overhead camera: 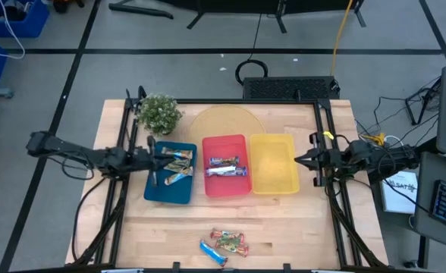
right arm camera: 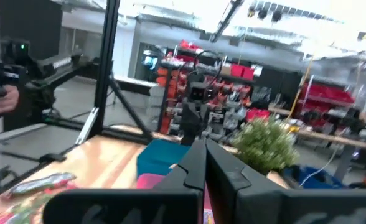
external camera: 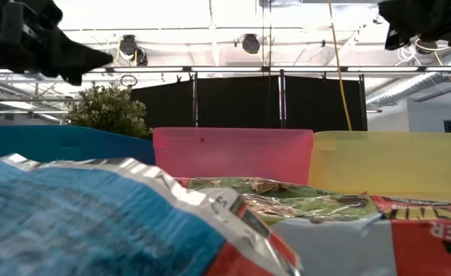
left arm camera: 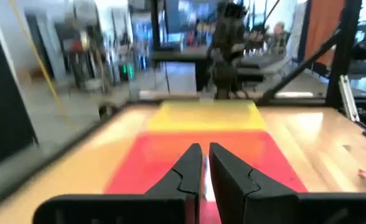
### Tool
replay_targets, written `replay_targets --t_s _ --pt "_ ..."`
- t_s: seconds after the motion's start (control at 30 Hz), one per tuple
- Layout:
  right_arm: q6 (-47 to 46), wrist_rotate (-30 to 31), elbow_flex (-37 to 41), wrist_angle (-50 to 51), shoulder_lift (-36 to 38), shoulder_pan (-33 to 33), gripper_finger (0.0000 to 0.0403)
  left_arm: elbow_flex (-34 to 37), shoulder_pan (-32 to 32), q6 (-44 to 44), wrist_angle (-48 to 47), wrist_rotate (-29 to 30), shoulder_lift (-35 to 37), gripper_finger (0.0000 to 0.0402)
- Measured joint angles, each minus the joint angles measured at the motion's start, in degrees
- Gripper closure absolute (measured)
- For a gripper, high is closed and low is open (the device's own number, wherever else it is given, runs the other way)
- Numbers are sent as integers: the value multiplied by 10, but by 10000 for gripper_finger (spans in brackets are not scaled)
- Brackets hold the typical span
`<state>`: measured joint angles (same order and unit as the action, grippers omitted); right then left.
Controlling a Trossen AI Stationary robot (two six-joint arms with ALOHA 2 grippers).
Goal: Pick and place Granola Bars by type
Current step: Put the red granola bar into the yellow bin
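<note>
Trays sit three in a row across the middle of the wooden table point(overhead camera: 284, 227): a blue tray point(overhead camera: 170, 173) on the left, a red tray point(overhead camera: 226, 165) in the middle and a yellow tray point(overhead camera: 274, 163) on the right. Inside the blue tray lie three granola bars point(overhead camera: 177, 166) with tan-gold and darker wrappers, one above the other. Two more bars point(overhead camera: 227, 166) rest in the red tray, a dark-wrapped one and a silvery one below it. Nothing shows in the yellow tray. Near the table's front edge, well apart from the trays, a small cluster of loose bars point(overhead camera: 224, 244) lies together: one blue-wrapped, the others orange-red and greenish, their exact count hard to tell. The left gripper point(overhead camera: 161, 159) hovers over the blue tray, its fingers point(left arm camera: 186, 171) drawn nearly together with only a thin gap and nothing between them. The right gripper point(overhead camera: 299, 160) waits just beside the yellow tray's right edge, fingers pressed together and empty. A potted plant point(overhead camera: 159, 114) stands behind the blue tray, and a pale round board point(overhead camera: 224, 121) lies behind the red tray.
</note>
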<state>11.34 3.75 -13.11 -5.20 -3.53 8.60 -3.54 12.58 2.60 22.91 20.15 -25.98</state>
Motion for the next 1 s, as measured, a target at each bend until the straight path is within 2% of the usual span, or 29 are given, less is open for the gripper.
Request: replay_targets --t_s 0.17,0.27,0.43,0.57,0.73,0.9,0.93,1.0 --pt "34 -9 31 -35 -2 0 403 -60 37 -74 7 13 -126 362" --pt "38 -9 51 -70 -2 0 403 -140 53 -104 -10 22 -205 362" --pt "44 -10 64 -126 -2 0 403 -332 72 -180 -186 42 -360 362" --pt "39 -10 64 -127 -2 0 403 -463 98 -191 -247 89 -492 362" --pt "0 -11 65 -121 -2 0 403 -641 138 -166 -358 80 -653 362" --pt "-2 -11 65 -115 -2 0 403 -847 161 -194 -562 80 -799 359" --pt "-4 -11 65 -114 -2 0 403 -879 161 -203 -599 70 -821 355" --pt "-8 -11 65 -113 -2 0 403 -925 160 -200 -656 11 -859 340"
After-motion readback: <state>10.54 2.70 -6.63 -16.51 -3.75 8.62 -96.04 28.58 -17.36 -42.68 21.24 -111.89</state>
